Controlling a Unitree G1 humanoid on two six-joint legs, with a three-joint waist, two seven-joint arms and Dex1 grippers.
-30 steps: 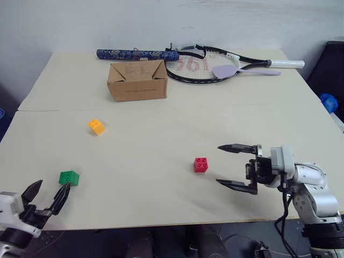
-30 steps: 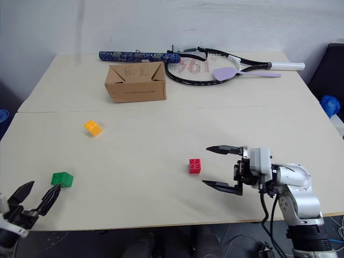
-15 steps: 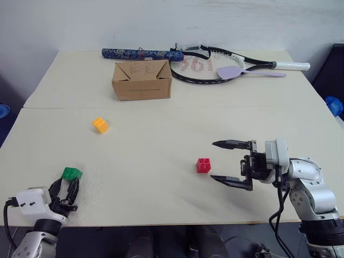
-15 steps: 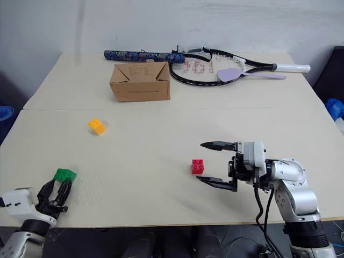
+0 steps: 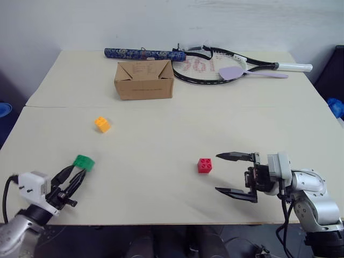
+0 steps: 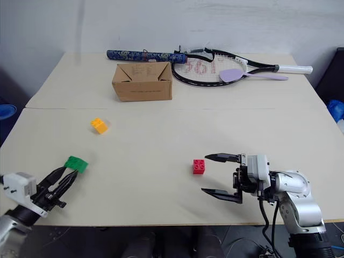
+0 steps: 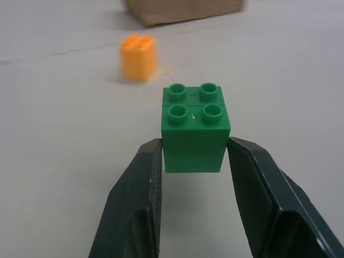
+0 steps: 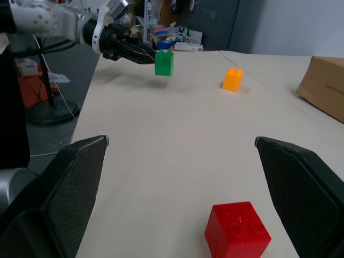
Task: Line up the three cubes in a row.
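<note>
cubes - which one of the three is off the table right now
The green cube, clamped between the left pincer's fingers with its shadow on the table below. The red cube and the yellow-orange cube both sit on the table.

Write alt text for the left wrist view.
The left gripper is shut on the green cube, its two black fingers pressing the brick's sides, studs facing up. Beyond it on the pale table stands the yellow-orange cube, with the edge of a cardboard box behind.
</note>
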